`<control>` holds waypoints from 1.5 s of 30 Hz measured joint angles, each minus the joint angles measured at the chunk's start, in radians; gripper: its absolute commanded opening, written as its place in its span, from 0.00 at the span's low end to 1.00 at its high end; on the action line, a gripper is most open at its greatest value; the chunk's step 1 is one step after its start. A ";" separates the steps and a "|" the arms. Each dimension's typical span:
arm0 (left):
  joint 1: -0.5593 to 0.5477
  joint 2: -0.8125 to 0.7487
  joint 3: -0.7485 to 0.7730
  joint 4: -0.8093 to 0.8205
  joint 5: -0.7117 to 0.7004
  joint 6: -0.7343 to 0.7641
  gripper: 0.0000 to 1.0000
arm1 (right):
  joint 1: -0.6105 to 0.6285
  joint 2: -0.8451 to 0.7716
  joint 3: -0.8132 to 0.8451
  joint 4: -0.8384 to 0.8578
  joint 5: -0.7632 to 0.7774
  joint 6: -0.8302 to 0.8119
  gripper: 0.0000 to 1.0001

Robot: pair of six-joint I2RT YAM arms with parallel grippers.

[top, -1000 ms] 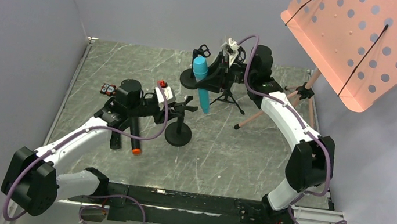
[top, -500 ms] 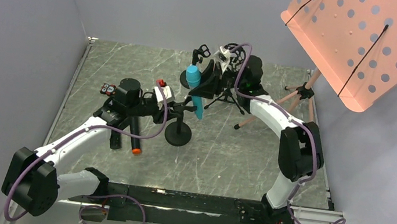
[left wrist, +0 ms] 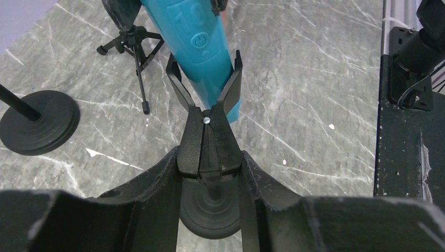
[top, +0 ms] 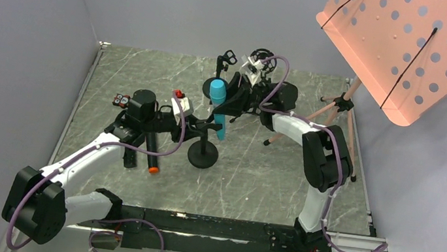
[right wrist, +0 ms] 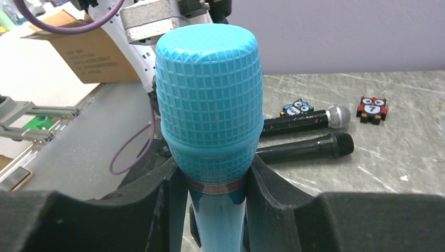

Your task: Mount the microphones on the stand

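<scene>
Numeral 7 read on red owl tile (right wrist: 372,109), near head of silver-mesh microphone (right wrist: 307,121). Marking on blue owl tile (right wrist: 297,107), just beside same microphone, too small to be read. Power symbol seen embossed on turquoise microphone (left wrist: 195,50).

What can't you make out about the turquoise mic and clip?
Left wrist view: the turquoise microphone loses its head at the top edge; the clip partly covers the stand base.
Right wrist view: the microphone's lower end runs off the bottom edge.
Top view: its seating in the clip is too small to tell.
</scene>
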 measured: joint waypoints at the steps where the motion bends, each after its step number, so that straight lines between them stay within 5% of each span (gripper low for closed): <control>1: 0.000 -0.001 -0.002 0.002 0.007 -0.005 0.18 | 0.006 0.000 0.000 0.016 0.000 0.003 0.02; 5: 0.000 -0.001 -0.006 0.011 0.014 -0.022 0.17 | 0.029 -0.002 -0.003 0.029 0.002 -0.040 0.03; 17: 0.001 -0.002 -0.019 0.042 0.014 -0.075 0.17 | 0.062 -0.150 -0.125 -0.378 0.071 -0.509 0.05; 38: 0.002 -0.022 -0.082 0.149 0.023 -0.138 0.23 | 0.060 -0.171 -0.285 -0.248 0.203 -0.418 0.11; 42: 0.002 -0.023 -0.084 0.152 0.028 -0.163 0.36 | 0.060 -0.171 -0.295 -0.221 0.216 -0.382 0.14; 45: 0.002 -0.025 -0.084 0.153 0.027 -0.181 0.63 | 0.060 -0.171 -0.296 -0.220 0.219 -0.375 0.22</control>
